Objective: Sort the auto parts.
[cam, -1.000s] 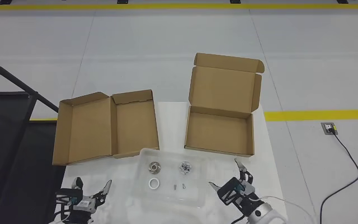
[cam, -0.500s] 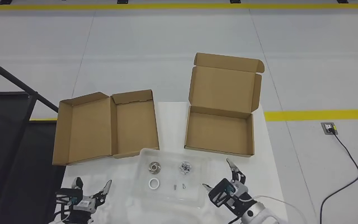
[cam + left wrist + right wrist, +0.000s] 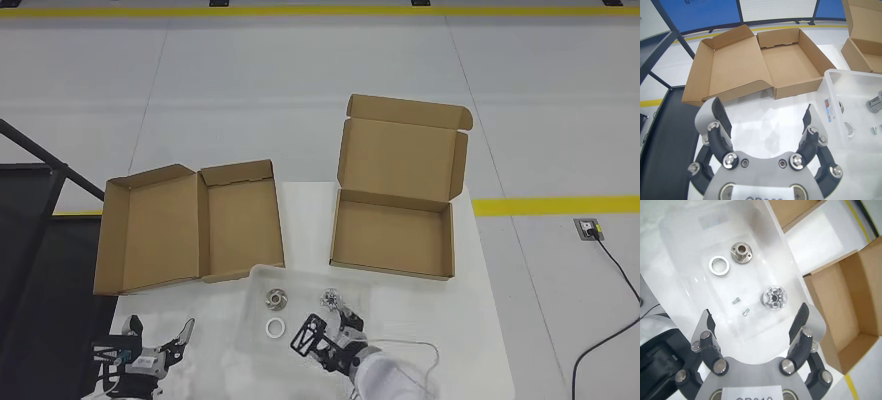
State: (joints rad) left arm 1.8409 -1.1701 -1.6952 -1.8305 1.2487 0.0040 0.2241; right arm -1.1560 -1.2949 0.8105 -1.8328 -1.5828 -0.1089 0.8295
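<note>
Both jaws spread: right gripper [image 3: 756,309] over the bin [image 3: 830,89], left gripper [image 3: 762,104] over open table [image 3: 761,121] beside it.

The setting looks like an industrial test hall or robotics workshop. A pale painted floor [image 3: 250,90] carries yellow marking lines [image 3: 560,206], one running off at 3 o'clock from the white table [image 3: 470,310], with a floor socket [image 3: 588,229] and a black cable [image 3: 618,265] just beside it. At 12 o'clock, in the left wrist view, stand blue partition walls [image 3: 706,13] and a white pegboard panel [image 3: 778,8] in a black frame.
</note>
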